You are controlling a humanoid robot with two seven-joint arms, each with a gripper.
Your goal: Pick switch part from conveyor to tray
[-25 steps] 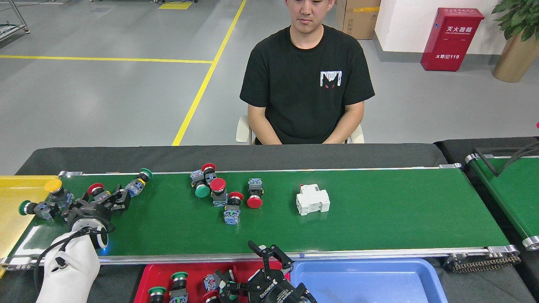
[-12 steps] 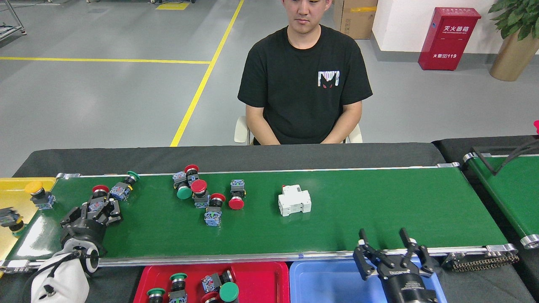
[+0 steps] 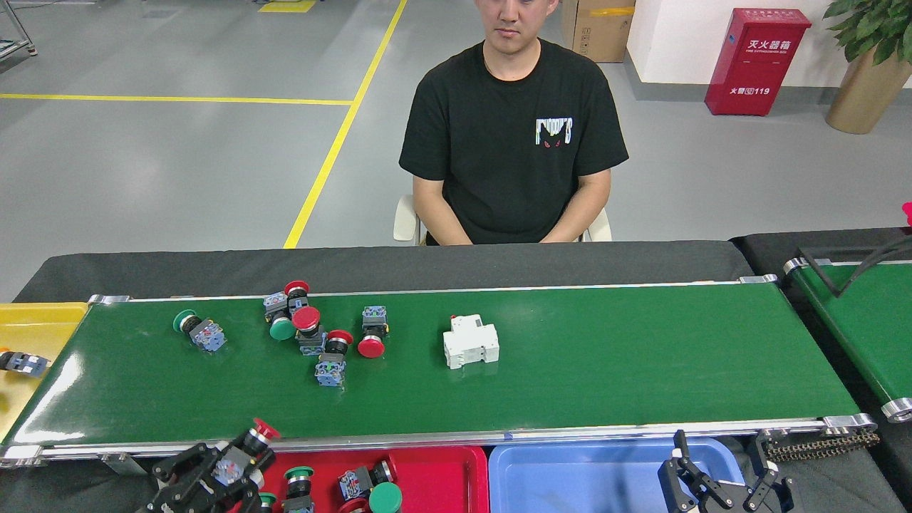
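Between the left gripper's (image 3: 226, 467) fingers sits a red-capped push-button switch (image 3: 251, 440), clamped, hovering at the left edge of the red tray (image 3: 442, 470). Judgement: transport step, release comes next. Needs a short move right over the tray, clear of the green and red buttons (image 3: 356, 488) already lying just right of the gripper, then fingers spread. Right gripper (image 3: 723, 477) is spread and empty over the blue tray's (image 3: 570, 477) right end. Beyond the left gripper, the conveyor (image 3: 605, 356) carries a green-capped switch (image 3: 198, 330), a cluster of switches (image 3: 320, 335) and a white breaker (image 3: 470, 342) further right.
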